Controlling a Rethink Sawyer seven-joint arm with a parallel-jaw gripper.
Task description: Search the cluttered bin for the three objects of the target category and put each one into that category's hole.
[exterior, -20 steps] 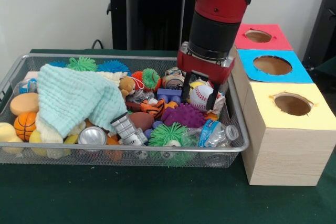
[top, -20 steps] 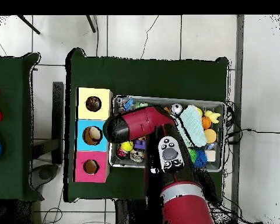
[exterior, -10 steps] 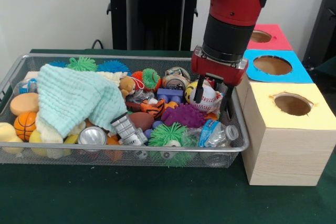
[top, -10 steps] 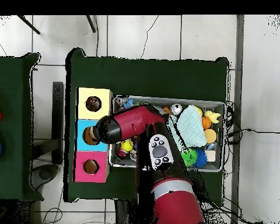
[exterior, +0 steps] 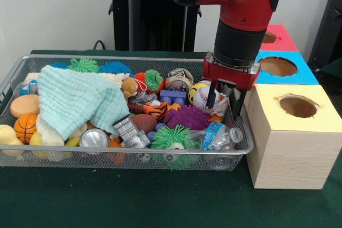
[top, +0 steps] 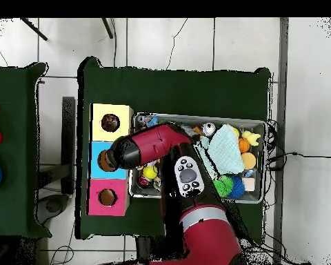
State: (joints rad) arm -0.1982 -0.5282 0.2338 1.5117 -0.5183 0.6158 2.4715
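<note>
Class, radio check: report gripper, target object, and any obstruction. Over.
Gripper jaws open, empty, at bin's box-side end. Baseball beside it, ungrasped. Crushed water bottle and purple spiky ball crowd close.

A green-covered desk [top: 182, 90] stands on a white tiled floor [top: 196, 41], with a pale wall [exterior: 53, 9] at the far side.

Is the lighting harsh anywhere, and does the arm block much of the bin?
Front view: soft, even light, with only a faint sheen on the silver can; the gripper hangs in front of the baseball. Overhead view: the red arm covers the wire bin's left part and part of the blue box.
</note>
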